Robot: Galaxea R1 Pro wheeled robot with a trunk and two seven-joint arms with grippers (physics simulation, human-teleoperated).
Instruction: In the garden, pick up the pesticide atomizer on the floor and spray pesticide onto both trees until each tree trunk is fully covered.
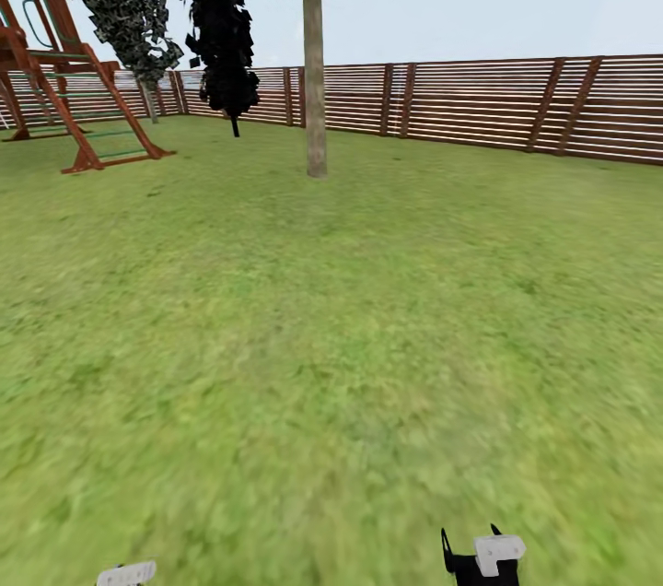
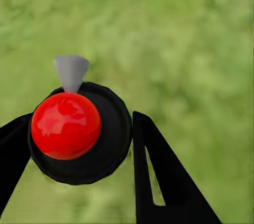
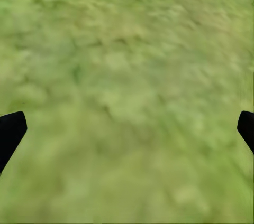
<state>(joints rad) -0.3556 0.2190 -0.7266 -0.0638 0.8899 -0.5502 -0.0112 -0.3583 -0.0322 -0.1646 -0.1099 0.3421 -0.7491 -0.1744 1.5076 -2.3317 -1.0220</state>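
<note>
The robot is standing on the grass floor (image 1: 331, 365) of the garden, looking toward a tall tree. The left hand (image 2: 79, 145) is pinching the pesticide atomizer (image 2: 79, 134), a round black bottle with a shiny red ball top and a small grey nozzle (image 2: 71, 71), held low above the grass. The black fingers (image 2: 159, 176) are sitting on each side of the round body, which is a good place to hold it. I am guessing the bottle is hard and smooth, so it could slip or turn if the hold is loose, and it is probably not very heavy. The right hand (image 3: 127, 129) is spread wide with nothing in it, and just green grass is showing under it. The tree trunk (image 1: 314, 61) is straight and bare, standing out on the open lawn well in front of the fence. Behind it a brown wooden fence (image 1: 479, 102) is running along the garden. A dark narrow tree (image 1: 226, 33) is standing near the fence, and a red climbing frame (image 1: 64, 79) is off toward the left back corner. Nothing is lying on the grass between the robot and the trunk, so the way looks open.
</note>
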